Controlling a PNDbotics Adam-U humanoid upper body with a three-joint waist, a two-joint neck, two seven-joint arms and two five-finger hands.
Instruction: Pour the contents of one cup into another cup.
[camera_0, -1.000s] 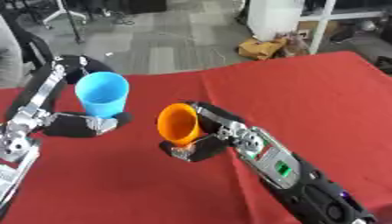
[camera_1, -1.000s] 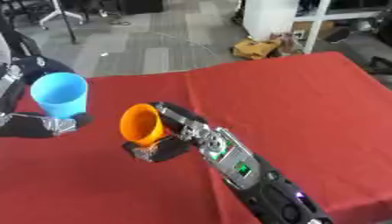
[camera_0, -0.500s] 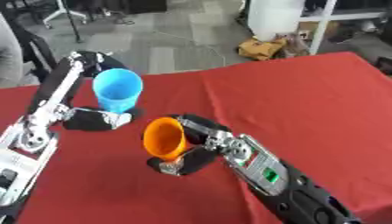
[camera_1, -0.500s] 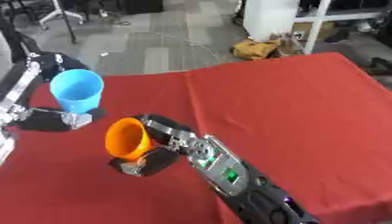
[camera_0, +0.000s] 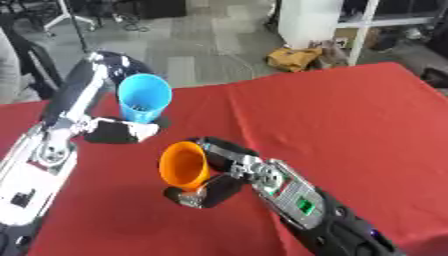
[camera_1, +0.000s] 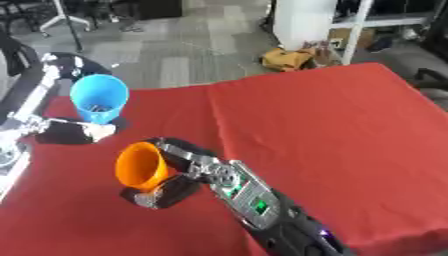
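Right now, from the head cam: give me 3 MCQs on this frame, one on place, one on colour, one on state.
1. Where is the blue cup relative to the orange cup?
A. nearer the camera and to its right
B. farther back and to its left
C. stacked inside it

2. What colour is the table cover?
A. red
B. green
C. white

3. How is the orange cup oriented?
A. upright, mouth up
B. upside down on the table
C. tipped, mouth facing left

Answers:
1 B: the blue cup, at the left hand, sits behind and left of the orange cup.
2 A: the table cover is red.
3 C: the right hand holds it tilted, opening leftward.
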